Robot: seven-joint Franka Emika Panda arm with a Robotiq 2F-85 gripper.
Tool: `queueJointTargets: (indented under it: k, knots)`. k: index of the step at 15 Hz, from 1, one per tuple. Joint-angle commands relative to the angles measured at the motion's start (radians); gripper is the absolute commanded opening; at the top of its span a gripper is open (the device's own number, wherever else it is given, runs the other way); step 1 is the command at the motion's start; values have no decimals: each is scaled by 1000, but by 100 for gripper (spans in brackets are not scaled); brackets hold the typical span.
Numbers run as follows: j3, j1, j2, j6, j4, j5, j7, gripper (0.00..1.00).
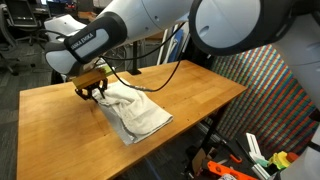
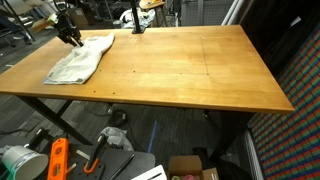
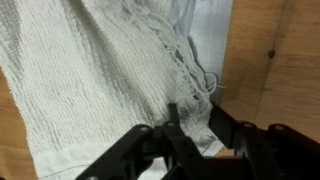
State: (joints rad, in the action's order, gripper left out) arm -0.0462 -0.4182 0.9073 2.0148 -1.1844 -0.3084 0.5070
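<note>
Cloth count: we see one pale towel [image 1: 135,112] on the wooden surface [image 1: 195,85], our one tool [image 1: 91,94] at its ten-o'clock corner, and it grasps nothing yet.

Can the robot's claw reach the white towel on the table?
Probably yes. The gripper is right down at the edge of the towel, and nothing on the table stands between them.

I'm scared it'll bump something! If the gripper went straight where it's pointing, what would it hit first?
Probably the white towel, right under the gripper; the wooden table lies beneath that.
</note>
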Motion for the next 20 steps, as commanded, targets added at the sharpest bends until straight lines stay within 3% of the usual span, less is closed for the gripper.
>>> queueJointTargets:
  k: [1,4,10,20]
  knots:
    - [15,5,10,14,10,-5,25,10]
    - [19,15,1,6,13,-3,41,4]
    - [71,42,20,-45,98,91,105,10]
    - [30,87,34,-61,165,264,127,8]
